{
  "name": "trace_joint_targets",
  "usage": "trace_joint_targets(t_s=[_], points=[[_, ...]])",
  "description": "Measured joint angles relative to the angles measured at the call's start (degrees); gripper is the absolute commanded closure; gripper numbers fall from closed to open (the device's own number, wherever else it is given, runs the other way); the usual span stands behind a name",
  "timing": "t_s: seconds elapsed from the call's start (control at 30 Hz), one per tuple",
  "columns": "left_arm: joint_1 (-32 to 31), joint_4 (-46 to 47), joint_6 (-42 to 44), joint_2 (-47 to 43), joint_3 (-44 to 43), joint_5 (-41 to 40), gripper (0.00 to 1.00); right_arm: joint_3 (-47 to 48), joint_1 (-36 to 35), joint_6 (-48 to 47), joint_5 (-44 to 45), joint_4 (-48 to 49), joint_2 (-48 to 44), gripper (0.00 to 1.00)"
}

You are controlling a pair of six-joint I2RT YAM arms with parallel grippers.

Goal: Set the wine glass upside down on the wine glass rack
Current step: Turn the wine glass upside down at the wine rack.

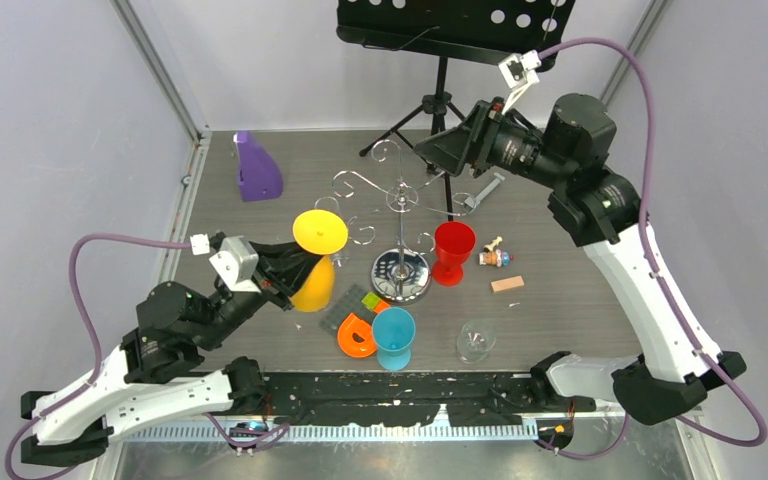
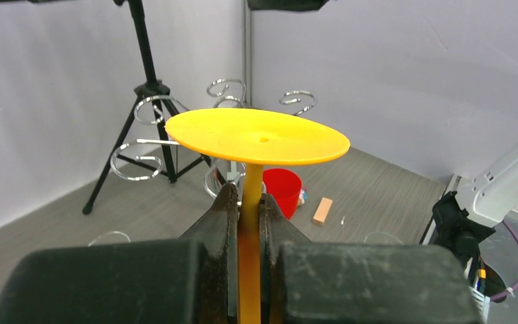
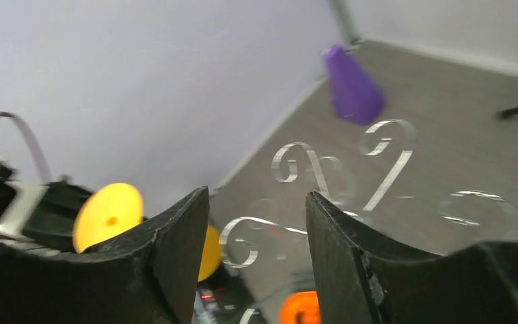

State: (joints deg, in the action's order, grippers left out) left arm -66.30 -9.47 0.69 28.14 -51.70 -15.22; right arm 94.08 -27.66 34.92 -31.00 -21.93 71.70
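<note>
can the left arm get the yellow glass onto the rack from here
Probably yes: the left gripper holds the yellow wine glass upside down by its stem beside the wine glass rack, nothing between.

- The left arm [image 1: 150, 385] was stretched high from its base toward the middle of the table.
- The left gripper [image 1: 310, 265] was clamped on the stem of the yellow wine glass [image 1: 320, 232], with a finger pressed on either side.
- The right arm [image 1: 650, 290] was raised high, its elbow bent and its wrist pointed leftward.
- The right gripper [image 1: 428, 150] was held with its jaws parted.
</note>
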Motion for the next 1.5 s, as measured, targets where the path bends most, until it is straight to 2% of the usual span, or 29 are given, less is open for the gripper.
trace_joint_targets(t_s=[0.2,0.47,0.6,1.1,1.17,1.27,1.33,1.5], points=[[0.0,-0.3,-3.4,0.0,1.9,-0.4,1.0,1.2,-1.1,-20.8,11.6,-11.1,-1.0,0.36],[0.0,-0.2,-6.3,0.0,4.8,-0.8,1.0,0.4,-8.3,-31.5,17.9,-17.4,3.8,0.37],[0.0,-0.2,-7.0,0.1,5.2,-0.8,1.0,0.4,-9.5,-33.9,19.9,-17.8,5.0,0.38],[0.0,2.5,-9.0,1.6,8.4,-1.6,1.0,1.3,-13.1,-36.3,23.2,-18.3,8.7,0.57],[0.0,3.3,-9.3,2.0,9.0,-1.7,1.0,1.3,-13.2,-36.3,23.3,-18.3,8.7,0.63],[0.0,5.0,-9.7,2.5,10.3,-1.8,1.0,1.3,-13.3,-36.1,23.2,-18.2,8.7,0.78],[0.0,6.7,-9.8,3.1,11.2,-1.8,1.0,1.3,-13.4,-36.0,23.2,-18.0,8.7,0.85],[0.0,10.2,-10.0,5.8,11.9,-2.0,1.0,1.3,-13.5,-36.3,24.5,-17.5,8.7,0.92]])
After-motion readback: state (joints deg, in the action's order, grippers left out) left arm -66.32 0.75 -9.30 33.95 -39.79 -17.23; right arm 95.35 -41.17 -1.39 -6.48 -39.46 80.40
